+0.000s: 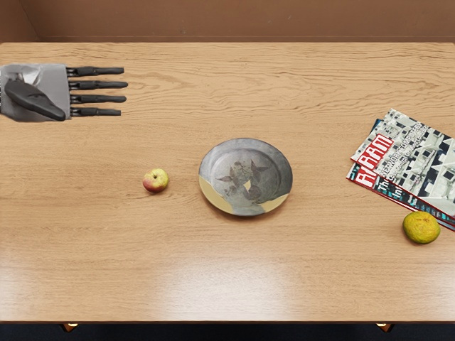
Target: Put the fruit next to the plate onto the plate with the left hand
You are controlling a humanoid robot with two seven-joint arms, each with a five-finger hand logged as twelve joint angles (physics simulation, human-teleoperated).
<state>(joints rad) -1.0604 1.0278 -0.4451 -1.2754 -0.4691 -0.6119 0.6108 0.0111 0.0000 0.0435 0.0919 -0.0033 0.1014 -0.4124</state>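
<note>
Red-yellow apple (156, 180) lies well apart from the left robot hand (58, 92).

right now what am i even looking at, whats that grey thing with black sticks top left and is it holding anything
This is one computer-rendered picture, seen from a humanoid robot's head, looking down at a slant on a wooden table. The grey thing is the robot's left hand, with its arm coming in from the picture's left edge. The black sticks are its fingers, stretched out straight, and they hold nothing. The right arm is out of view.

On the table, a grey patterned plate sits near the middle. A small red-yellow apple lies just left of it, not touching. At the right edge there are a few overlapping magazines, with a yellow-green citrus fruit in front of them.
</note>
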